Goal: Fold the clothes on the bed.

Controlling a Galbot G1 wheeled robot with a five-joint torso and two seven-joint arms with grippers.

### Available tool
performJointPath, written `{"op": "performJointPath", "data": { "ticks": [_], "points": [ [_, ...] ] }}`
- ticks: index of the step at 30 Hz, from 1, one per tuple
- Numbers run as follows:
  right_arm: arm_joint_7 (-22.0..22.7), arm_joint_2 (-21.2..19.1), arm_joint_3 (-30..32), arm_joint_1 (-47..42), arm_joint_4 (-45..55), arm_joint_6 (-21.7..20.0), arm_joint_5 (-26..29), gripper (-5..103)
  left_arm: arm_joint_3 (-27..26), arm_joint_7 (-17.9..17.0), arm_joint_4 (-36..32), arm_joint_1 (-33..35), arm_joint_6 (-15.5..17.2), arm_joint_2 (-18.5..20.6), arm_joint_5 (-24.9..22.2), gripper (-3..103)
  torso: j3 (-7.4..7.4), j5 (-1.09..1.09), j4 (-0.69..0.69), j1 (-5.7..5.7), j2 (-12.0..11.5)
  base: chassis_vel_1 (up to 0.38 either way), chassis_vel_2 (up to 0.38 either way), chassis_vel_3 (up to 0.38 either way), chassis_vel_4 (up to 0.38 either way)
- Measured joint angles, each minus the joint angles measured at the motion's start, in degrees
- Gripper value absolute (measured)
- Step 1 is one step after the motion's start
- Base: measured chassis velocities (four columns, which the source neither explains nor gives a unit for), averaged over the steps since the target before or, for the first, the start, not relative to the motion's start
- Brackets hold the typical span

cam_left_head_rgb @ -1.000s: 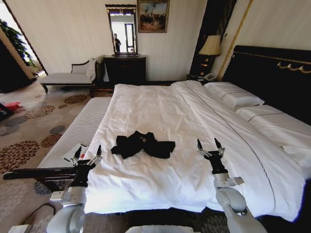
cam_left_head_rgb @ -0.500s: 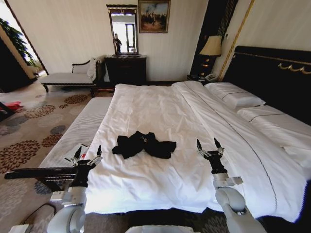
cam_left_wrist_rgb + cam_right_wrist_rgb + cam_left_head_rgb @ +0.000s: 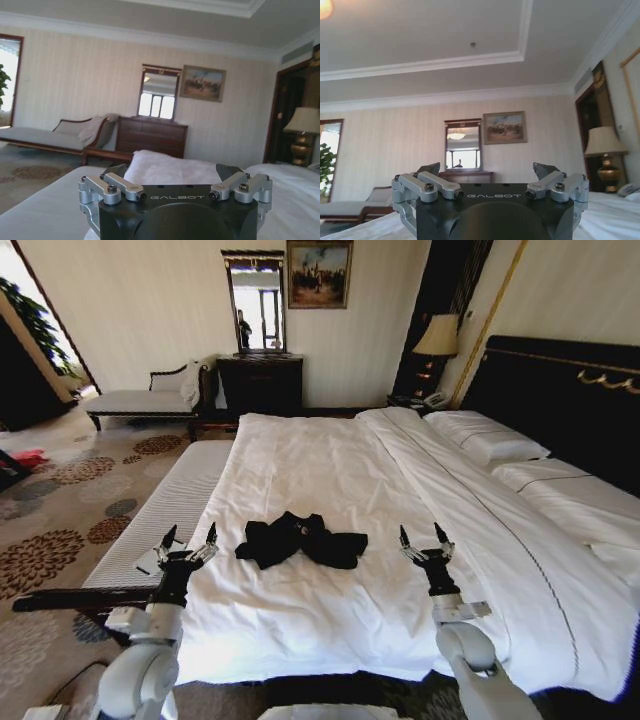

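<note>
Taking the bed [image 3: 330,470] as the landmark: off its left side, on the patterned carpet [image 3: 60,510], a pale upholstered chaise [image 3: 140,400] stands against the far wall. A long white-topped bench [image 3: 160,510] runs just beside the bed's left edge, with a small flat paper-like item [image 3: 150,558] lying on its near end; what it is cannot be told. The left pincer [image 3: 187,537] stands over the bed's near left corner, fingers pointing up and spread wide, holding nothing. In the left wrist view the left pincer [image 3: 172,172] shows the same wide gap.

Beyond the far side of the bed, against the far wall, a dark dresser [image 3: 260,383] carries a mirror [image 3: 253,302], with a framed painting [image 3: 318,273] beside it.

The black T-shirt [image 3: 300,540] lies crumpled in a low heap on the white duvet, in the near middle of the bed, between the two pincers and apart from both. Nothing lies on or against it.

The right pincer [image 3: 418,534] stands over the bed's near part to the right of the shirt, fingers up and spread wide, empty; the right wrist view shows the right pincer [image 3: 490,172] likewise open.

At the bed's right, white pillows [image 3: 500,445] rest below the dark headboard [image 3: 560,390], and a lamp [image 3: 436,335] stands on the nightstand beyond it.
</note>
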Motion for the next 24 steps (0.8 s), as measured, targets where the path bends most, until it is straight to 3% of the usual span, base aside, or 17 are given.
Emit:
{"op": "performJointPath", "data": {
  "ticks": [1,4,6,8,13,17,19,22,24],
  "points": [
    [0.0,0.0,0.0,0.0,0.0,0.0,0.0,100,0.0,0.0,0.0,0.0,0.0,0.0,0.0,100,0.00,0.00,0.00,0.00,0.0,0.000,0.000,0.000,0.000],
    [0.4,0.0,-2.1,1.1,-2.1,0.1,-0.5,100,1.6,-6.3,0.1,-2.3,5.5,4.9,-4.0,100,0.00,-0.03,-0.10,0.00,0.0,0.000,0.000,0.000,0.000],
    [0.4,0.0,-2.3,1.2,-2.4,0.1,-0.6,100,2.0,-6.8,0.3,-2.5,5.9,5.3,-4.5,100,0.00,-0.03,-0.11,0.00,0.0,0.000,0.000,0.000,0.000],
    [0.4,0.5,-3.3,2.3,-4.3,0.4,-1.1,100,5.1,-10.0,1.9,-4.2,7.3,7.8,-5.8,100,0.00,-0.01,-0.09,0.00,0.0,0.000,0.000,0.000,0.000],
    [0.6,1.3,-5.2,4.4,-7.2,0.6,-1.8,100,11.3,-13.5,6.6,-7.3,7.2,10.5,-1.7,100,0.00,-0.02,-0.08,0.00,0.0,0.000,0.000,0.000,0.000],
    [0.9,1.8,-6.6,5.8,-9.4,0.7,-2.3,100,14.2,-13.9,10.2,-11.6,9.5,11.7,-3.8,100,0.00,-0.02,-0.07,0.00,0.0,0.000,0.000,0.000,0.000],
    [1.3,2.1,-7.7,7.1,-11.3,0.7,-2.3,100,16.1,-12.7,13.4,-17.9,15.2,12.0,-8.9,100,0.00,-0.01,-0.09,0.00,0.0,0.000,0.000,0.000,0.000],
    [1.7,2.1,-8.2,7.9,-12.4,0.7,-2.3,100,17.5,-12.0,15.2,-22.0,18.5,12.0,-11.4,100,0.00,-0.02,-0.10,0.01,0.0,0.000,0.000,0.000,0.000],
    [2.2,1.9,-9.0,9.8,-14.5,0.7,-2.3,100,20.4,-10.9,17.2,-27.4,23.1,11.4,-13.5,100,0.01,-0.01,-0.10,0.02,0.0,0.000,0.000,0.000,0.000]
  ]
}}
